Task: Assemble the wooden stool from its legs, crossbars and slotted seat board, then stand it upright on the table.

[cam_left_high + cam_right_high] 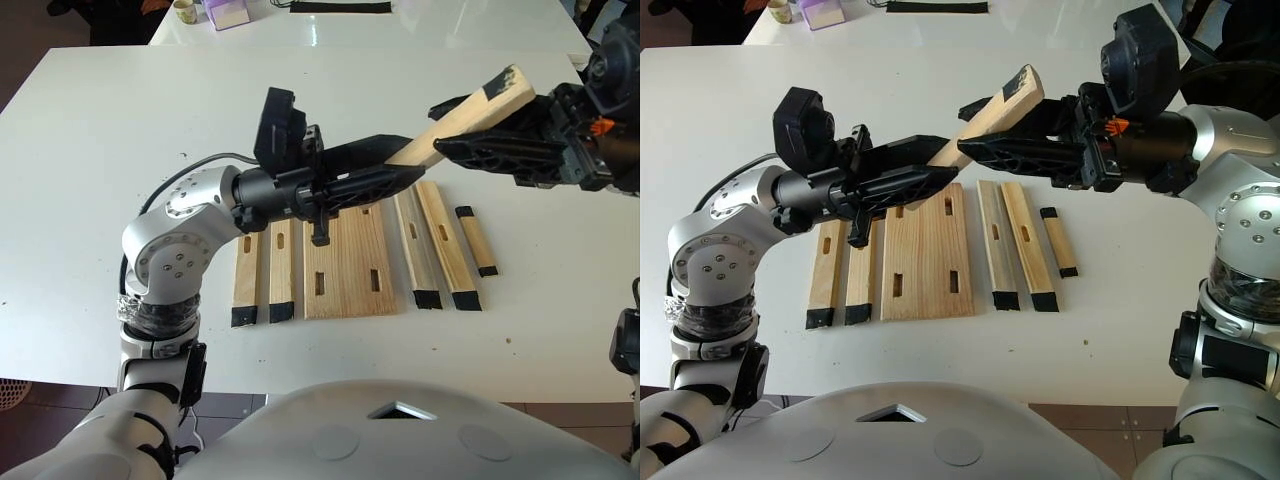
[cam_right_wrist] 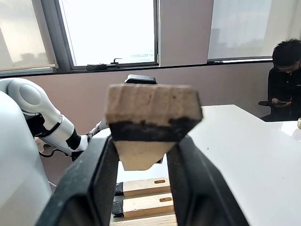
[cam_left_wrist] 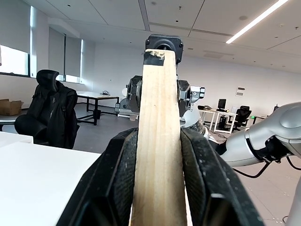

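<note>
Here the crossbar (image 1: 475, 110) slants up from the left hand (image 1: 412, 158), clamped on its low end, to the right hand (image 1: 440, 128), clamped near its black tip

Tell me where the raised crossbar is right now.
The crossbar is in the air, clamped between the left gripper and right gripper, above the seat board at its far edge.

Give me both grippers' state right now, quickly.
Left gripper: shut on the lower end of the wooden crossbar.
Right gripper: shut on the same wooden crossbar, near its black-tipped end.
</note>
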Available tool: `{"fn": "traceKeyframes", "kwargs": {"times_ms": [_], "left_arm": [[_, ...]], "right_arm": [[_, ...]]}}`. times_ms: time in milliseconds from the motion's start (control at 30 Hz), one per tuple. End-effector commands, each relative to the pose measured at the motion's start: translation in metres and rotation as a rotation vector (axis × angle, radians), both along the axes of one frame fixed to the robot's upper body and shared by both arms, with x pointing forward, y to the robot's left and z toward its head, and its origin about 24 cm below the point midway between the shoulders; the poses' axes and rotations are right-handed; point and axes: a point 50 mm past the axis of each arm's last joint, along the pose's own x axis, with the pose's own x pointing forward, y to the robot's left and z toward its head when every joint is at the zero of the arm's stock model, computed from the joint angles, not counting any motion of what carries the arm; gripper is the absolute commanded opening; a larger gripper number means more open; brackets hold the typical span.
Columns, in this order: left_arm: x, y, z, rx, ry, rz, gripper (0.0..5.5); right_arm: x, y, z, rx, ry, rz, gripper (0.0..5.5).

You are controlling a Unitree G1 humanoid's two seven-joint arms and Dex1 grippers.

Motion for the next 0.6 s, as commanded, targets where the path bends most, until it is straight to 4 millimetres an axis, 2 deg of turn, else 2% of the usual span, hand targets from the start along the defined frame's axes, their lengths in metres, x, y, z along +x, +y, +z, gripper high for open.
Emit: {"fn": "traceKeyframes", "kwargs": {"times_ms": [33,67,167,267,367,433,500,600], "left_arm": [[0.008,0.001,0.006,0.004,-0.025,0.053,1.31],[0.009,0.0,0.004,0.025,-0.024,0.071,1.67],[0.02,0.0,-0.012,0.109,0.015,0.149,2.16],[0.032,0.01,-0.036,0.219,0.004,0.295,2.69],[0.039,0.026,-0.06,0.282,0.034,0.42,2.72],[0.042,0.035,-0.073,0.318,0.043,0.5,2.72],[0.042,0.042,-0.082,0.349,0.037,0.559,2.72],[0.041,0.046,-0.089,0.35,0.046,0.61,2.72]], "right_arm": [[0.001,0.001,-0.01,-0.108,-0.009,-0.017,1.39],[0.002,0.0,-0.01,-0.11,-0.015,-0.027,1.39],[0.01,-0.003,-0.013,-0.143,-0.067,-0.111,1.33],[0.025,-0.016,-0.019,-0.257,-0.2,-0.256,1.3],[0.036,-0.036,-0.028,-0.388,-0.307,-0.346,1.3],[0.039,-0.051,-0.042,-0.515,-0.365,-0.36,1.3],[0.037,-0.065,-0.061,-0.62,-0.376,-0.332,1.3],[0.031,-0.072,-0.087,-0.623,-0.304,-0.269,1.3]]}}
